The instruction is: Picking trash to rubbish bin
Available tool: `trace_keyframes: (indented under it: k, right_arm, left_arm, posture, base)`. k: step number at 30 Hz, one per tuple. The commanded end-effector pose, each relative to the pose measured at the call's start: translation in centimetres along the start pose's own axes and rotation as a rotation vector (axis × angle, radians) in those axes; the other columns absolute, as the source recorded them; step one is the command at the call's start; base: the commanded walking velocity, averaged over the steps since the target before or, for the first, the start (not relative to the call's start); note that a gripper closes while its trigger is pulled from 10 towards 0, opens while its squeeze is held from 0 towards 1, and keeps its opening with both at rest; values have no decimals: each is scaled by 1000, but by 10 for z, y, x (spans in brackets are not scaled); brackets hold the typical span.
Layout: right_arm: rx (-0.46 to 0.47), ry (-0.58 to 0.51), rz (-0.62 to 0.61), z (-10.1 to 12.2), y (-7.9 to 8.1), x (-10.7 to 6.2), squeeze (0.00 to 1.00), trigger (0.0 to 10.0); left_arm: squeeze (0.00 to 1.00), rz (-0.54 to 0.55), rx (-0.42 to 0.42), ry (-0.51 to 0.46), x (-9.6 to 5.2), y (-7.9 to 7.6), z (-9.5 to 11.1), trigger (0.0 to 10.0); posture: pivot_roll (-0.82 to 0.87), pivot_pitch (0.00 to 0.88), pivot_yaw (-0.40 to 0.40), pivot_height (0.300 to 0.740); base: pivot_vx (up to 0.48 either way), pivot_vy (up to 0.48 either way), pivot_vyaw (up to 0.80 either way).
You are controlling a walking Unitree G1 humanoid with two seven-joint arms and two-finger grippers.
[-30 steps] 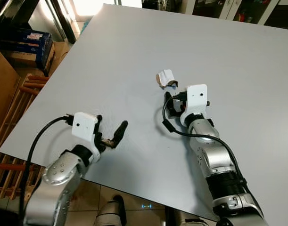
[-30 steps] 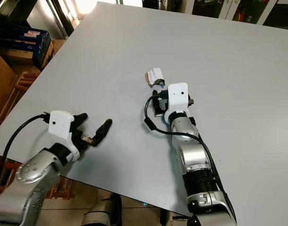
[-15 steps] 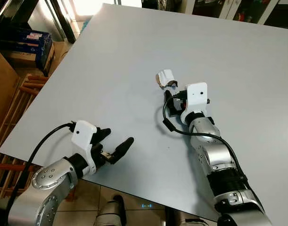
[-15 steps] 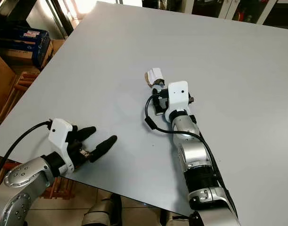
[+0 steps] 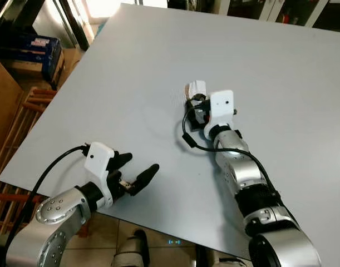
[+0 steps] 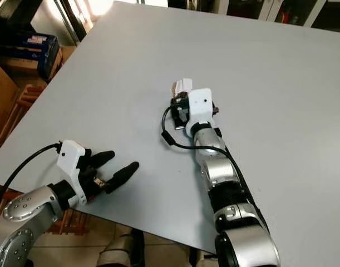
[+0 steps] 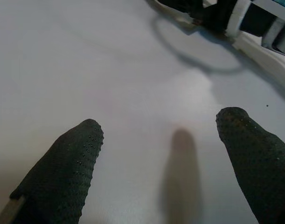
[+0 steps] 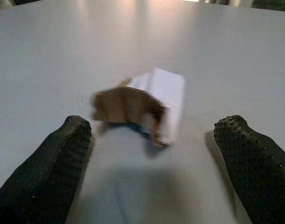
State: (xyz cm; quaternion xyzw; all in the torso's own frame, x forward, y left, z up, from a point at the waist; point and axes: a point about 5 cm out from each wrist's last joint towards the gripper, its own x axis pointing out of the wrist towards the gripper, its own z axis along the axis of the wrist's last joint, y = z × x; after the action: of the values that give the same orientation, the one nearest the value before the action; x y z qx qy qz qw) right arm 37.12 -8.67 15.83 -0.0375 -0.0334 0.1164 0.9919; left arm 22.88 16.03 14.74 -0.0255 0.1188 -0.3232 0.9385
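Observation:
The trash (image 5: 196,88) is a small crumpled white and brown carton lying near the middle of the grey table (image 5: 131,67). My right gripper (image 5: 196,103) sits directly behind it, low over the table. In the right wrist view the carton (image 8: 144,102) lies just ahead of the open fingers (image 8: 63,158), slightly blurred, with nothing gripped. My left gripper (image 5: 141,162) hovers open over the table's near left corner, far from the carton. Between its fingers (image 7: 70,163) there is only bare tabletop.
The table's near edge (image 5: 158,225) runs just below both arms, with tiled floor beneath. A wooden rack (image 5: 14,139), cardboard (image 5: 0,100) and a blue box (image 5: 39,47) stand on the floor off the table's left side. A black cable (image 5: 186,136) loops beside my right wrist.
My right gripper has pushed forward and slightly left up to the carton. My left arm drew back toward the table's near edge a second ago and has since held still.

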Motion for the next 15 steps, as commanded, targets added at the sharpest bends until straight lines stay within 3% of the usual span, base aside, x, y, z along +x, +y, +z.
trace_keyframes:
  k: [1, 2, 3, 15]
  right_arm:
    - [15, 25, 22, -8, 5, 0, 0, 3098]
    - [18, 29, 25, -10, 6, 1, 0, 627]
    - [22, 35, 31, -13, 7, 1, 0, 0]
    - [19, 69, 27, -30, 5, -4, 0, 0]
  left_arm:
    - [0, -6, 7, 8, -4, -2, 1, 10000]
    - [0, -5, 7, 9, -4, -2, 0, 10000]
    - [0, -2, 9, 9, -4, -2, 1, 10000]
    - [0, 3, 17, 13, -4, -1, 1, 10000]
  posture:
    - [224, 285, 46, 740]
    - [224, 285, 46, 740]
    - [224, 285, 46, 740]
    - [232, 283, 52, 740]
  base:
    - [0, 0, 0]
    - [0, 0, 0]
    - [0, 0, 0]
    - [0, 0, 0]
